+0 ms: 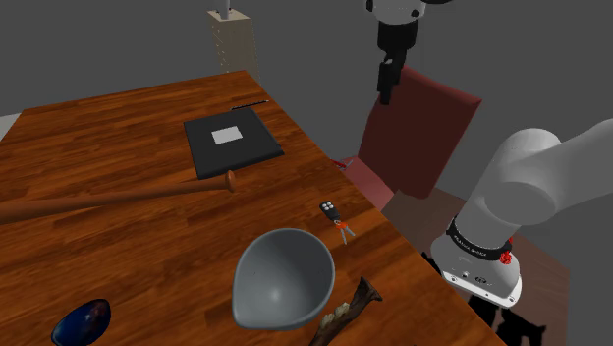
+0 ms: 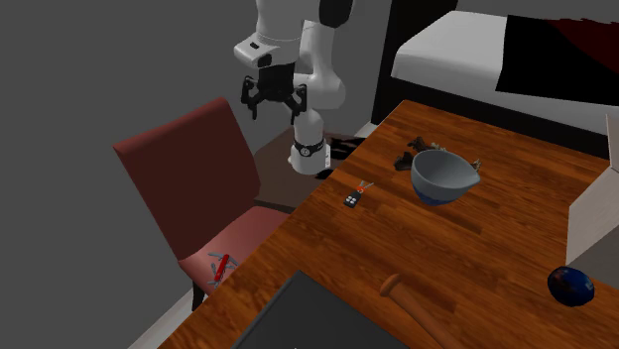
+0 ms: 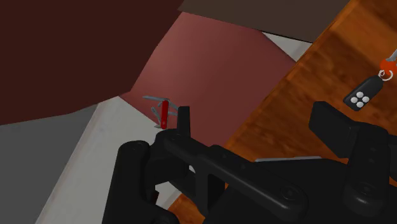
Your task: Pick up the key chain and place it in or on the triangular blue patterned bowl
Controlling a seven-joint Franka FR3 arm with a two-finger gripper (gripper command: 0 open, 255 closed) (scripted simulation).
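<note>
While the gripper [image 2: 275, 107] hangs high over the red chair [image 2: 184, 169], off the side of the wooden table [image 2: 496, 248], you can see its two black fingers [image 3: 184, 121] standing well apart with nothing between them.

The key chain [image 1: 332, 214] you are after lies flat on the table, near the edge that faces the chair. It is a small black fob with pale buttons and a red ring at one end. It sits near the bowl [image 1: 285, 278] but does not touch it; bare wood shows between the two.

The bowl stands upright and has a rounded, three-sided outline. It looks grey inside in the shoulder view and shows a blue patch on its outer wall in the second exterior view. Just beside it, at the table edge, lies a dark, gnarled, branch-like piece [image 1: 349, 307].

In the wrist view you look past the fingers onto the chair seat, where a red pocket knife [image 3: 162, 111] lies with its blades fanned out. The key chain shows on the wood beyond one finger.

Farther along the table you have a black book [image 1: 231, 143] with a white label, a long wooden bat [image 1: 118, 200], and a small dark blue object [image 1: 82, 322]. All three lie well apart from the key chain.
</note>
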